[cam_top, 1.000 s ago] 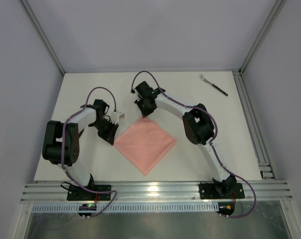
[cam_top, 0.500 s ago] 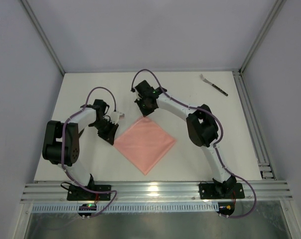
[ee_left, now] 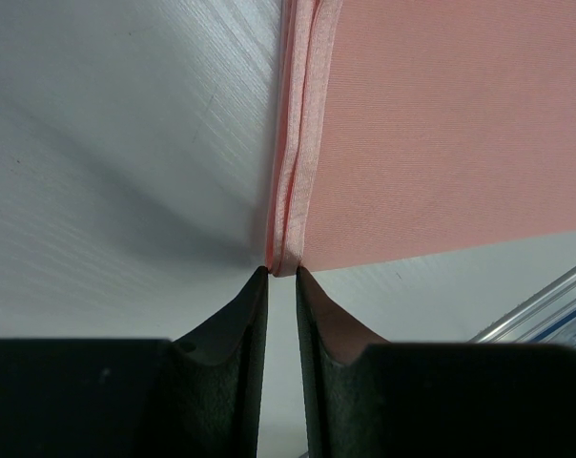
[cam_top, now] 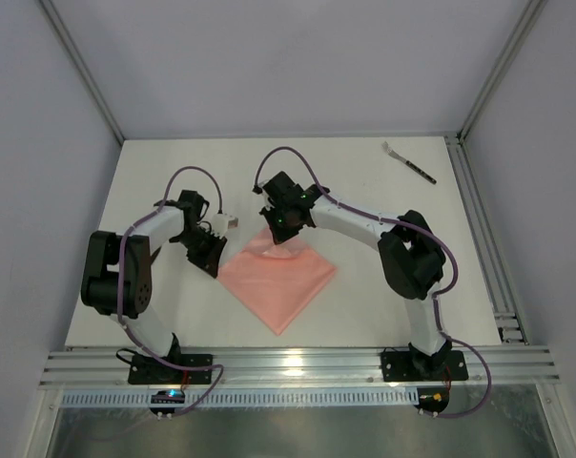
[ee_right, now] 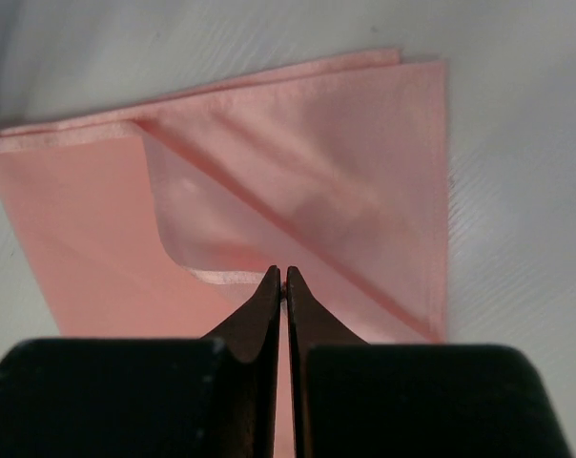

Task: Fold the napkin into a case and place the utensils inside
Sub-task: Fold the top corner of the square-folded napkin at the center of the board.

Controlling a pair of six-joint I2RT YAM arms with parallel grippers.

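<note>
Hovering at the left corner of the salmon-pink square cloth napkin (cam_top: 278, 281), the left claw (ee_left: 280, 272) shows narrowly parted jaws with the hem at their tips; I cannot tell whether it grips. The napkin lies mid-counter (cam_top: 174, 172). The right claw (ee_right: 283, 274) is closed on its raised top layer. A slim silvery fork (cam_top: 409, 162) lies far right.
</note>
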